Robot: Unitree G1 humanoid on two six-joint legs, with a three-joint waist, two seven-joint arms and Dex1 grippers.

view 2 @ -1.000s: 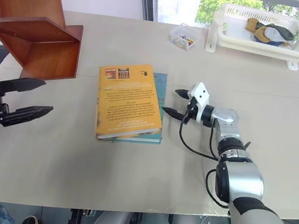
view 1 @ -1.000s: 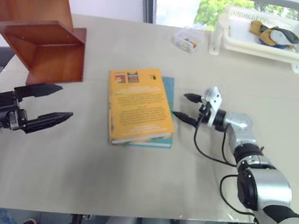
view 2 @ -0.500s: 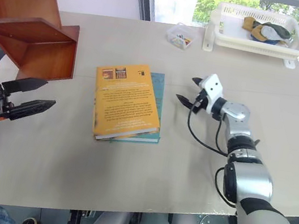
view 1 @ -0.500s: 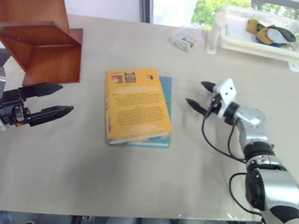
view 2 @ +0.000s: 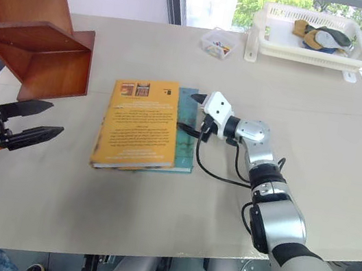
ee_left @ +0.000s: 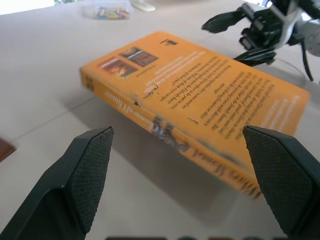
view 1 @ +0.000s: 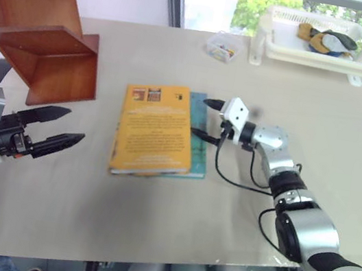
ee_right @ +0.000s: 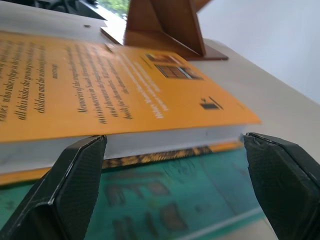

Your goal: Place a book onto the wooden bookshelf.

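Note:
The thick orange-yellow book (view 1: 154, 131) lies flat mid-table, partly on a thinner teal book (view 1: 197, 153). My right gripper (view 1: 203, 117) is open at the orange book's right long edge, over the teal cover. Its wrist view shows the book's page edge (ee_right: 125, 142) close between the spread fingers (ee_right: 75, 185). My left gripper (view 1: 73, 125) hovers open to the left of the book, pointing at its spine (ee_left: 165, 130), a gap apart. The wooden bookshelf (view 1: 56, 52) stands at the table's far left.
A white basket (view 1: 279, 47) with yellow and dark items sits at the back right by the window. A small clear box (view 1: 223, 47) lies beside it. A black cable (view 1: 229, 178) loops from my right wrist onto the table.
My right gripper swung left, up to the orange book's right edge. The book slid left and turned, baring more of the teal book. The left gripper barely moved.

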